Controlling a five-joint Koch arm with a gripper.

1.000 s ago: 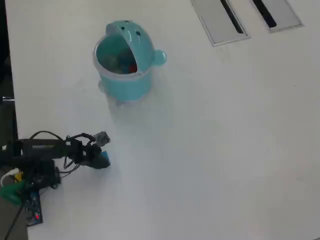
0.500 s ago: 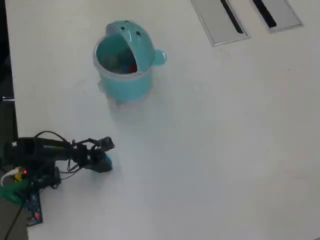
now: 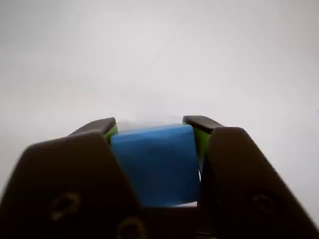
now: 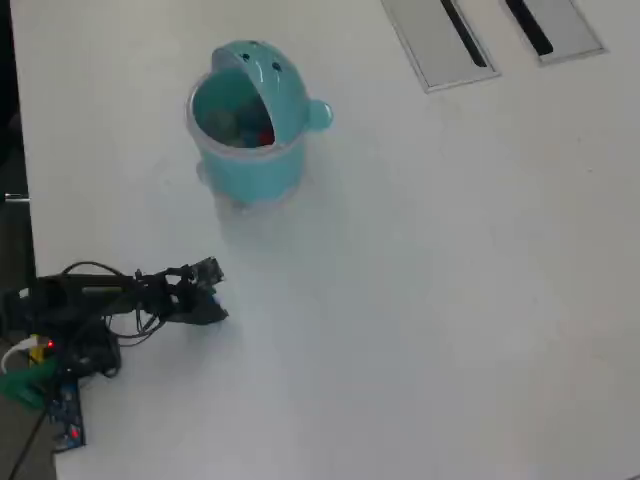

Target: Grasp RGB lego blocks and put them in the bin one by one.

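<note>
In the wrist view we see the gripper (image 3: 152,124) with its two dark jaws clamped on the blue block (image 3: 155,164), one jaw pressing each side face; green pads line the inner faces of the jaws. The lower part of the block is cut off behind the gripper body, and beyond it only the blank white worktop (image 3: 159,55) shows, out of focus. In the overhead view the arm (image 4: 85,300) lies at about 8 o'clock on the worktop (image 4: 450,300), its base cut off by the picture edge, and the gripper (image 4: 212,308) hides the blue block entirely. The bin (image 4: 250,160) stands at about 11 o'clock, well apart from the gripper, with its domed lid (image 4: 268,75) flipped open. Inside it we make out a red patch (image 4: 265,136); the remaining contents are too blurred to identify.
</note>
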